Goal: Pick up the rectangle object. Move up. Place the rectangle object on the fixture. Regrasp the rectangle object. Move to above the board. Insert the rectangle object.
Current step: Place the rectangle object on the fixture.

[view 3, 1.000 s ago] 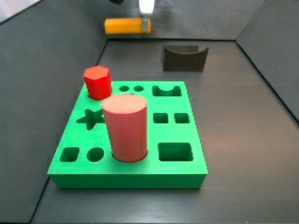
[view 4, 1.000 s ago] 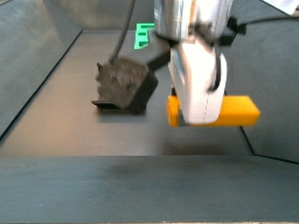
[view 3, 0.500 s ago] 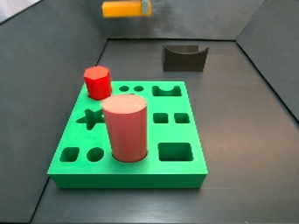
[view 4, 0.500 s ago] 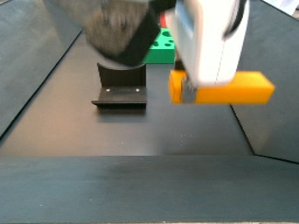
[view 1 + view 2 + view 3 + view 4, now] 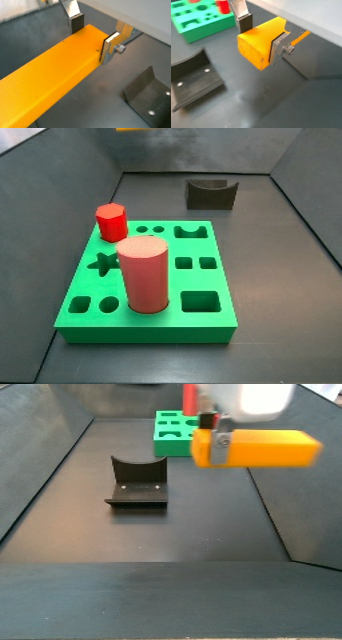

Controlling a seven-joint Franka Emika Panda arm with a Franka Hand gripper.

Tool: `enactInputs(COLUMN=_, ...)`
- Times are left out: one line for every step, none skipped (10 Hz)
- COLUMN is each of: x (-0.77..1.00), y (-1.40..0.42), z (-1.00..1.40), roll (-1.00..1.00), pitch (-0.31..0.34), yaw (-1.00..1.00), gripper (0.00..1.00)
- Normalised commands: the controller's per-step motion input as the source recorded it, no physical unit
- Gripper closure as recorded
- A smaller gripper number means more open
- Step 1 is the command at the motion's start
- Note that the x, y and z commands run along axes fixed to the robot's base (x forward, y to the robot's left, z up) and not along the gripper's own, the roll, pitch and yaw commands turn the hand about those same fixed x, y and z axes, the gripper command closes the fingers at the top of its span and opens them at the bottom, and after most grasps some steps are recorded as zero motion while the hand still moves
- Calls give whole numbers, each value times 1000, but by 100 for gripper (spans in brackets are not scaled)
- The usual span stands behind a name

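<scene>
Rectangle object: the orange-yellow block (image 5: 258,448) hangs in the air, lying level, high above the dark floor; in a side view only a sliver of it (image 5: 132,129) shows at the picture's upper edge; in both wrist views (image 5: 57,77) (image 5: 261,42) it runs lengthwise out from between the fingers, with plain smooth faces
Gripper: the gripper (image 5: 90,36) is clamped on the rectangle object near one end; a dark pad on a silver finger (image 5: 77,22) presses one long face and the opposite finger (image 5: 280,46) presses the other; in a side view the gripper (image 5: 211,442) sits at the top of the picture, well above the floor, with its white body cut off by the edge
Fixture: the dark fixture (image 5: 136,482) stands on the floor below and to one side of the held block, well apart from it, its curved notch facing up; in a side view it (image 5: 211,194) sits near the back wall, beyond the board; both wrist views catch part of it (image 5: 193,77) (image 5: 147,96) on the floor beneath the block
Board: the green board (image 5: 150,288) lies flat on the floor with its cut-outs showing; in a side view it (image 5: 173,432) lies behind the fixture, partly hidden by the gripper; a wrist view shows it (image 5: 198,21) in the distance
Red cylinder: a tall pinkish-red cylinder (image 5: 142,275) stands upright in the board
Red hexagonal peg: a small red peg (image 5: 111,222) stands upright near the board's far corner
</scene>
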Motion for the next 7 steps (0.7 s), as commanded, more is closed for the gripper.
enactInputs(x=1000, y=-501, z=-242, roll=-51, pitch=-10, yaw=1000, gripper=100)
enactInputs(x=1000, y=-434, z=-196, roll=-53, pitch=-7, yaw=1000, gripper=100)
enactInputs(x=1000, y=-398, z=-188, roll=-53, pitch=-6, yaw=1000, gripper=100)
enactInputs(x=1000, y=-361, z=-177, roll=-53, pitch=-6, yaw=1000, gripper=100)
enactInputs(x=1000, y=-299, z=-154, roll=-53, pitch=-5, yaw=1000, gripper=100)
enactInputs(x=1000, y=-271, z=-141, roll=-53, pitch=-3, yaw=1000, gripper=100)
enactInputs(x=1000, y=-217, z=-123, roll=-52, pitch=1, yaw=1000, gripper=100)
